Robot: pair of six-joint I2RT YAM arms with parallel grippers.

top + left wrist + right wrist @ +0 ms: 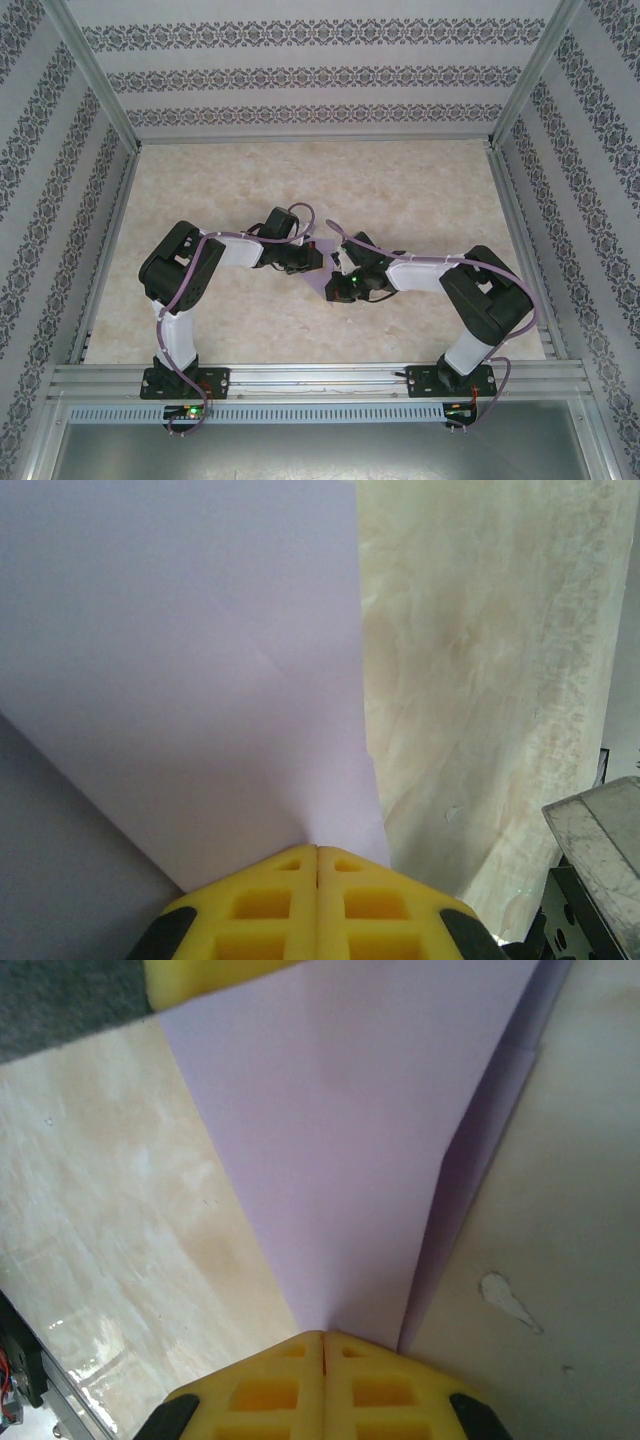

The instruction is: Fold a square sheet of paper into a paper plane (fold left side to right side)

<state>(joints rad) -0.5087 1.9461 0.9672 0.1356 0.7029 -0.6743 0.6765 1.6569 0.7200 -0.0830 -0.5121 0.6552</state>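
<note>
1. Table (300, 190): pale marbled top. It carries the work near its centre, slightly toward 6 o'clock.
2. Square sheet of paper (200, 680): lavender, thin and partly folded, with a doubled layer along one edge in the right wrist view. It is held between both hands and lies on the table. Risk: the two grips pulling apart could tear or stretch it; pushing together would buckle it and leave a stray crease.
3. Left hand (318, 850): at the sheet's 10 o'clock in the top view. The yellow pads are pressed together on the sheet, away from its corners. Risk: so shallow a bite may let the paper slip out in mid-fold.
4. Right hand (324, 1338): at the sheet's 6 o'clock, pads pressed together and pinching the tapered end. Risk: uneven travel would mismatch the edges and skew the crease.
</note>
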